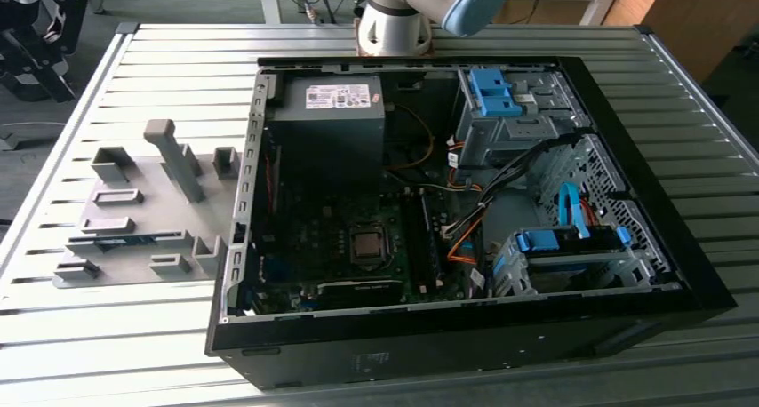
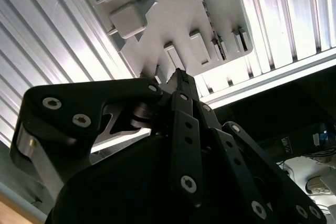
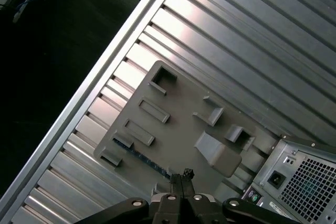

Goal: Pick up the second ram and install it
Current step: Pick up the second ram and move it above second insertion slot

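Observation:
The second ram (image 1: 123, 240) is a thin blue board standing on edge in a slot of the grey holder tray (image 1: 131, 171), at the exterior view's left of the open computer case (image 1: 475, 340). In the first wrist view the ram (image 3: 143, 159) shows as a blue strip along the tray (image 3: 184, 124), directly under my gripper (image 3: 181, 177). The gripper hangs well above the tray, its black fingers pressed together with nothing between them. In the second wrist view the gripper (image 2: 179, 81) points at the tray (image 2: 173, 9) from above.
The case lies open on a slatted metal table (image 1: 155, 69), showing the motherboard (image 1: 355, 238), a grey power supply (image 1: 326, 114) and light-blue drive clips (image 1: 492, 91). The arm's base (image 1: 397, 20) stands behind the case. The tray carries several upright grey blocks (image 1: 178, 158).

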Controlling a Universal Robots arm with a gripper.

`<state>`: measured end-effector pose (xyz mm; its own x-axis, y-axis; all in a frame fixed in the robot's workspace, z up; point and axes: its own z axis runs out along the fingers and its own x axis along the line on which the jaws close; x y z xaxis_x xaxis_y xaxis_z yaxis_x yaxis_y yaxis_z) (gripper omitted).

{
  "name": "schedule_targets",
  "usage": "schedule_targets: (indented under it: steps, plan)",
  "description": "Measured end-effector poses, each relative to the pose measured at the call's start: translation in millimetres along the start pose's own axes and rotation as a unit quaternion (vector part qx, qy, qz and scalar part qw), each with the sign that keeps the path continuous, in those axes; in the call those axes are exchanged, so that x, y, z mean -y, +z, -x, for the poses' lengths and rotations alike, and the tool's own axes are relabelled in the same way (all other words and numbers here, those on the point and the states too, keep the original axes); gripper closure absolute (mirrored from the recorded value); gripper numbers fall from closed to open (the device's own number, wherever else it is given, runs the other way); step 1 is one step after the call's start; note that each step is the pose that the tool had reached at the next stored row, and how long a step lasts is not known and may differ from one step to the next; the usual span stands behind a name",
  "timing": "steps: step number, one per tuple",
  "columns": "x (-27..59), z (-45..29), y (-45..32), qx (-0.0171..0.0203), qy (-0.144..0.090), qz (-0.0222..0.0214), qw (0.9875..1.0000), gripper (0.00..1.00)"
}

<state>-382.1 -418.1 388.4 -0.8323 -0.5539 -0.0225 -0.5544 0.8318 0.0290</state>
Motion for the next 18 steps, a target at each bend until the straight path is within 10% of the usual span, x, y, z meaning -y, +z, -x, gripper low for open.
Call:
schedule_targets:
  steps: [18]
  plan:
    - [0.0, 0.0, 0.0, -0.0011, -0.035, 0.0008, 0.9994, 0.89]
